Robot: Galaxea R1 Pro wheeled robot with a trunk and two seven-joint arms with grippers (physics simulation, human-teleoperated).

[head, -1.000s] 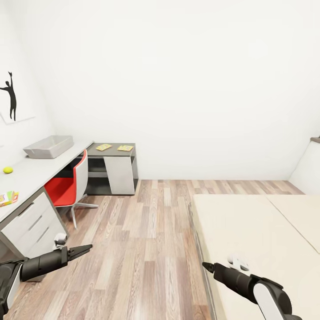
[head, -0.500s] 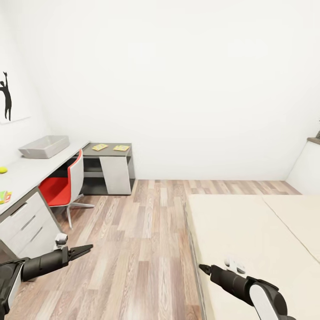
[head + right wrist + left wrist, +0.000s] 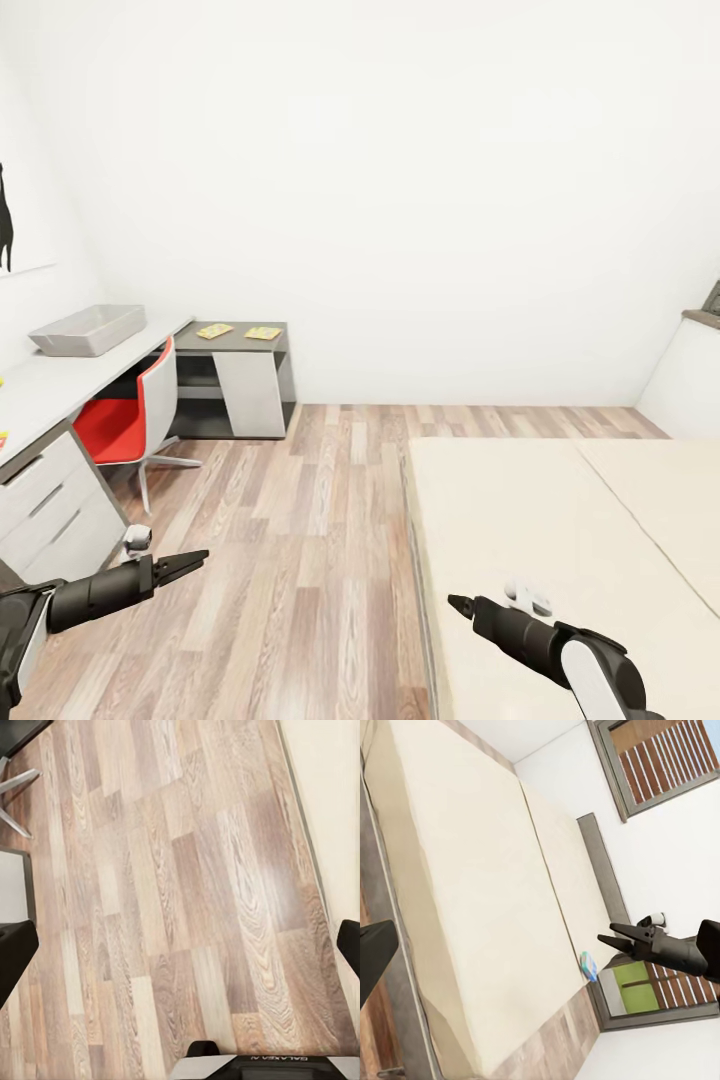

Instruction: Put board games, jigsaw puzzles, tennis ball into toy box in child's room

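The light grey toy box (image 3: pixel 88 329) stands on the table's pale top (image 3: pixel 70 378), against the left wall. Two jigsaw puzzles (image 3: pixel 214 330) (image 3: pixel 262 333) lie flat on the table's lower dark grey section (image 3: pixel 238 343). The cream bed (image 3: pixel 540 520) takes up the right foreground. In the left wrist view a blue board game (image 3: pixel 589 965) lies near the bed's (image 3: pixel 472 870) far edge. My left gripper (image 3: pixel 192 561) hangs open over the floor and holds nothing. My right gripper (image 3: pixel 458 603) (image 3: pixel 606 934) is open and empty at the bed's near corner. Its fingers (image 3: pixel 16 954) frame bare planks.
A red and white swivel chair (image 3: pixel 125 425) is tucked under the table, beside white drawers (image 3: pixel 50 500). Wood-plank floor (image 3: pixel 310 530) runs between table and bed. A dark-framed window (image 3: pixel 660 757) and something green (image 3: pixel 634 986) lie beyond the bed.
The head camera has turned to the right, so the table slid left and the ball and colourful box on it left the picture. Both arms keep the same pose.
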